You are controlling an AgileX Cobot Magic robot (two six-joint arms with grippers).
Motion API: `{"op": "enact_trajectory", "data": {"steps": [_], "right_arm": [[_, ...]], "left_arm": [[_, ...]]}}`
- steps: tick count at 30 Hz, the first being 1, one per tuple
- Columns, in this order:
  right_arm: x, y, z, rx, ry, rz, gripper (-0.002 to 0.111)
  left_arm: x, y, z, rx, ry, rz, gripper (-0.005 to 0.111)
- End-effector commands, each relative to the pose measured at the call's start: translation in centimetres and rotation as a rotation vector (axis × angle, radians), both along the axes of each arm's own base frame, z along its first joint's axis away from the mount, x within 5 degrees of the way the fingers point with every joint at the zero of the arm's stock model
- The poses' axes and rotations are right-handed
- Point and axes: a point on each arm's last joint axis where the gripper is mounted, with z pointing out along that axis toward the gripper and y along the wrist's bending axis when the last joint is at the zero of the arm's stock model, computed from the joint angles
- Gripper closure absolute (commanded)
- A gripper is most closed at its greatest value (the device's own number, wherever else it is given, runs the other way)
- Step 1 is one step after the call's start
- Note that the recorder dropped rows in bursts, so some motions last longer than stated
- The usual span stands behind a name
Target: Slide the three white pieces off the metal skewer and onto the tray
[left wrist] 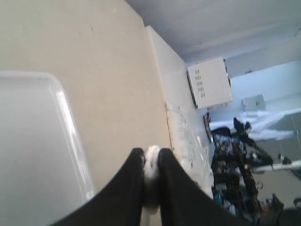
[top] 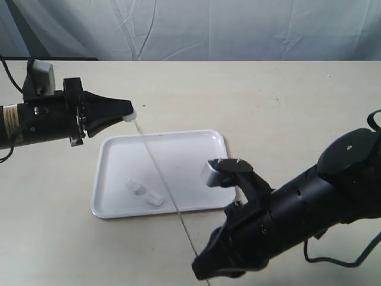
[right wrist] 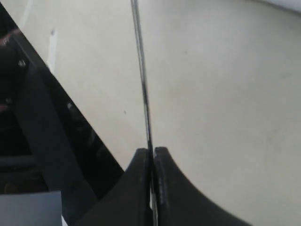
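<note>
- Our right gripper (right wrist: 152,157) is clamped on one end of the long, thin silver-grey metal skewer (top: 159,173), slanting it across the flat glossy white tray (top: 202,140), probably so pieces drop inside.
- Our left gripper (left wrist: 151,153) pinches a small soft white chunk (left wrist: 152,175) at the skewer's far end, likely to strip it off.
- Two matching chunks (top: 136,188) (top: 155,199) lie on the tray.

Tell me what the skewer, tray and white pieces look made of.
Skewer: thin, straight, silver-grey, likely metal.
Tray: glossy white with light streaks along the rim, probably plastic or melamine.
Pieces: matte white, lumpy, soft-looking; marshmallow or foam, can't tell.
</note>
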Motion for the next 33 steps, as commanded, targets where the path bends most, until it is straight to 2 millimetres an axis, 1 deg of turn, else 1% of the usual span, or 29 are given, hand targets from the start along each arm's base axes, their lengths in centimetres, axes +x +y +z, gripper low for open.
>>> {"op": "enact_trajectory", "data": {"steps": [1,4,6,7,9,12,14,17,21,23,25,27,30,33], "right_arm": [[-1.2,-0.8,-0.9,-0.039,0.040,0.044,0.109],[-1.2,-0.8,-0.9,-0.038,0.041,0.042,0.109],[-1.2,-0.8,-0.8,-0.032,0.042,0.035,0.109],[-1.1,-0.8,-0.7,-0.031,0.034,0.026,0.109],[-0.8,-0.7,-0.5,-0.027,0.010,0.003,0.109],[0.0,-0.3,0.3,-0.014,-0.031,-0.022,0.109],[0.7,0.2,1.0,-0.001,-0.037,-0.041,0.109],[2.0,1.0,2.3,-0.029,-0.073,-0.031,0.109],[4.1,1.4,3.6,-0.163,-0.116,-0.042,0.109],[5.4,1.7,4.0,-0.242,-0.140,-0.056,0.109],[6.5,2.1,4.2,-0.293,-0.145,-0.053,0.109],[7.3,2.7,3.8,-0.326,-0.128,-0.037,0.109],[8.4,3.6,2.5,-0.353,-0.091,-0.039,0.109],[9.5,4.5,0.9,-0.376,-0.064,-0.039,0.109]], "left_arm": [[0.9,1.2,0.8,-0.038,-0.035,0.099,0.097],[1.1,1.5,0.8,-0.035,-0.042,0.108,0.097],[0.9,1.4,0.7,-0.012,-0.056,0.081,0.097],[0.8,1.4,0.4,0.022,-0.052,0.071,0.097],[0.5,1.2,-0.7,0.147,-0.027,0.037,0.097],[0.0,0.5,-2.3,0.304,-0.001,-0.026,0.096],[0.0,0.2,-3.0,0.373,0.012,-0.033,0.094],[0.0,-0.2,-3.7,0.442,-0.011,-0.045,0.085],[0.2,-0.5,-4.7,0.490,-0.002,-0.038,0.073],[0.2,-0.6,-5.1,0.496,0.001,-0.037,0.071],[0.3,-0.6,-5.1,0.490,0.006,-0.027,0.071],[0.4,-0.6,-4.7,0.476,-0.001,-0.016,0.071],[0.4,-1.0,-3.6,0.412,-0.046,-0.032,0.071],[0.1,-1.8,-2.0,0.322,-0.173,-0.119,0.071]]}}
